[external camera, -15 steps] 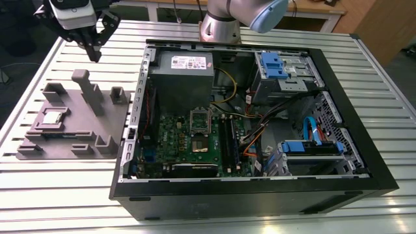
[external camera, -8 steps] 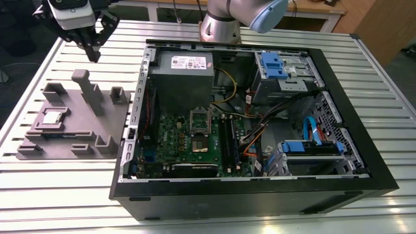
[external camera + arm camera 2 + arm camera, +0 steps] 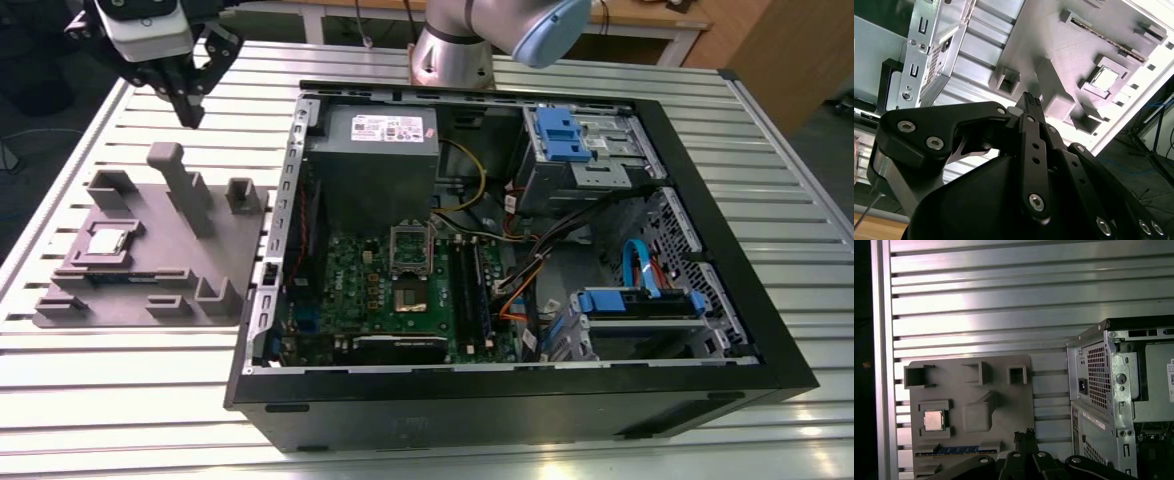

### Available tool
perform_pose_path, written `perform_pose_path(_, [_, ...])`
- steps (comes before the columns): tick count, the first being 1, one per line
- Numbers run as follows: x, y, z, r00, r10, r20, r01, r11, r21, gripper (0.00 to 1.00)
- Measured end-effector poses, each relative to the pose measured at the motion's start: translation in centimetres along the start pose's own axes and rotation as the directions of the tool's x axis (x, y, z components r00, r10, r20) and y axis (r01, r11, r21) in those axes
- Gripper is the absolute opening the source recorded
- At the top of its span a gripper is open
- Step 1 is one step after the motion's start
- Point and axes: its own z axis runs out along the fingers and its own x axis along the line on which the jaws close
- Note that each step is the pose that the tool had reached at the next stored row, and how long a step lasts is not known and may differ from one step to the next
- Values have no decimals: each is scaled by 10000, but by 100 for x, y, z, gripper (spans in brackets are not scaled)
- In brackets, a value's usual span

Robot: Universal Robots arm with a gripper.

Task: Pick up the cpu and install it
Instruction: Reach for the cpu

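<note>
The gripper (image 3: 191,112) hangs empty, fingers pressed together. In the exterior view the cpu (image 3: 107,243) lies on the grey plate (image 3: 160,255) at the gripper's 7 o'clock. A tall post (image 3: 178,185) stands nearer the gripper, and the computer case (image 3: 534,390) is at 3 o'clock.

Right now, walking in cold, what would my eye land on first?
Most likely the big open computer case on the slatted metal table, with its green motherboard laid bare. At the exterior view's left lies a grey moulded plate with the small shiny cpu seated in it. The black gripper hangs in the air near that plate, holding nothing.
</note>
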Motion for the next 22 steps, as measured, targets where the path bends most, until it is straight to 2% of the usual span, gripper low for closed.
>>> perform_pose_path(22, [63,-5,14,10000,1,-26,-1,10000,2,10])
